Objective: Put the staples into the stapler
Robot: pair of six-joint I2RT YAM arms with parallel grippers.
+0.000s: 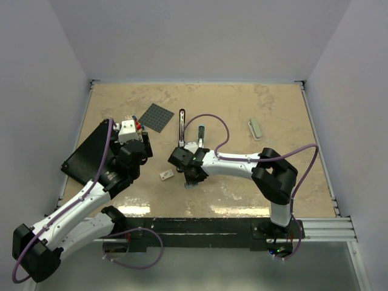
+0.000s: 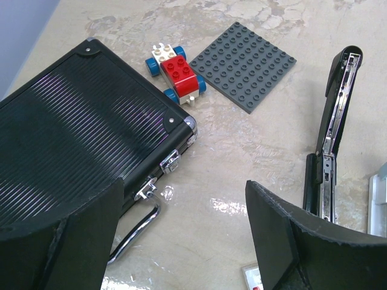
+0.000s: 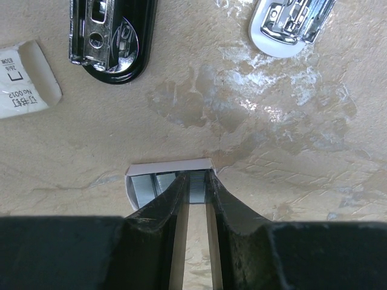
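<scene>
Right hand [image 3: 197, 176], narrow around the staples [image 3: 148, 184] in the white box [image 3: 169, 164], should lift them straight and level; left hand [image 2: 181, 199] wide.

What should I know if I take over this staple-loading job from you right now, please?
Left gripper: open, empty, above the table beside the black case.
Right gripper: nearly closed, tips down in the small white tray, around the staples but not yet pinching them.
Stapler: swung open on the table, clear of both grippers.
Done: stapler opened, staples reached.
Left to do: lift the strip, lay it in the stapler's channel, close it.
</scene>
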